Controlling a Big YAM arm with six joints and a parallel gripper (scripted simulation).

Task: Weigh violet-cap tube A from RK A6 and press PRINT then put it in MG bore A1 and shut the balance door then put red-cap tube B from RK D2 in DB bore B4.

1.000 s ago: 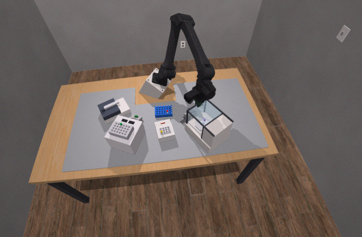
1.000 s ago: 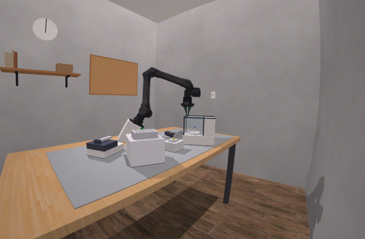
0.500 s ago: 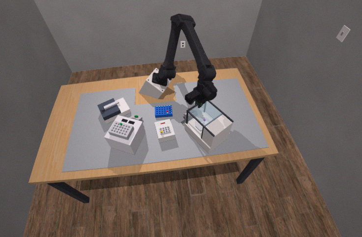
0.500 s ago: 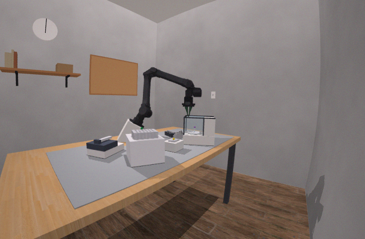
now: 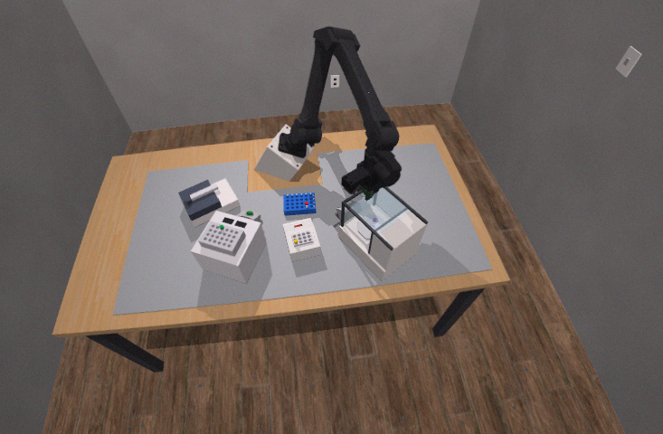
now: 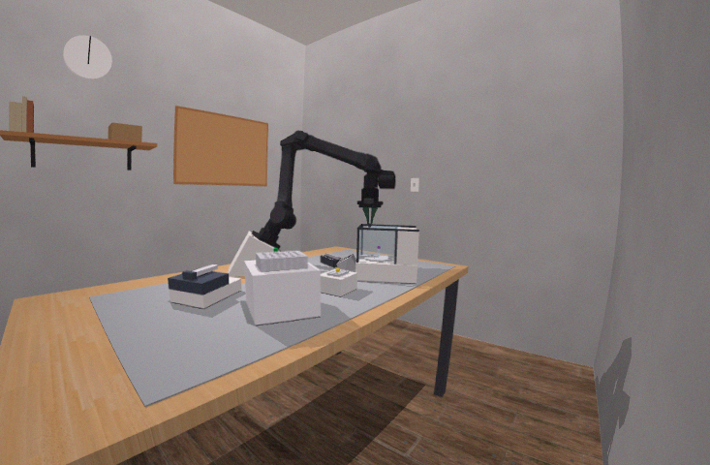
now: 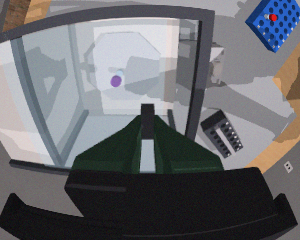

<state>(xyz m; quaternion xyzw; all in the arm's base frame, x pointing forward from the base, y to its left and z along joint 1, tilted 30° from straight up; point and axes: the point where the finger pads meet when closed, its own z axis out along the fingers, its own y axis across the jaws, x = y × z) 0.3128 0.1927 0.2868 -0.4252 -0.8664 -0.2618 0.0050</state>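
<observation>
The black arm's green-fingered gripper [image 6: 370, 219] stood pinched narrow on what looked like the sliding top pane [image 7: 70, 47] of the glass-walled white balance [image 5: 393, 250]. It should draw that door fully shut without tilting the balance. The violet-capped tube [image 7: 116, 80] stood on the pan inside; the red-capped tube [image 5: 306, 202] sat in the blue rack [image 5: 296, 207].

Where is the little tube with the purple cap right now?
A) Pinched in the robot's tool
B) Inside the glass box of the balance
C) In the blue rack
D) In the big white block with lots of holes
B: the violet cap shows through the balance's glass box, down below the tool, while the blue rack shows only a red cap.
</observation>
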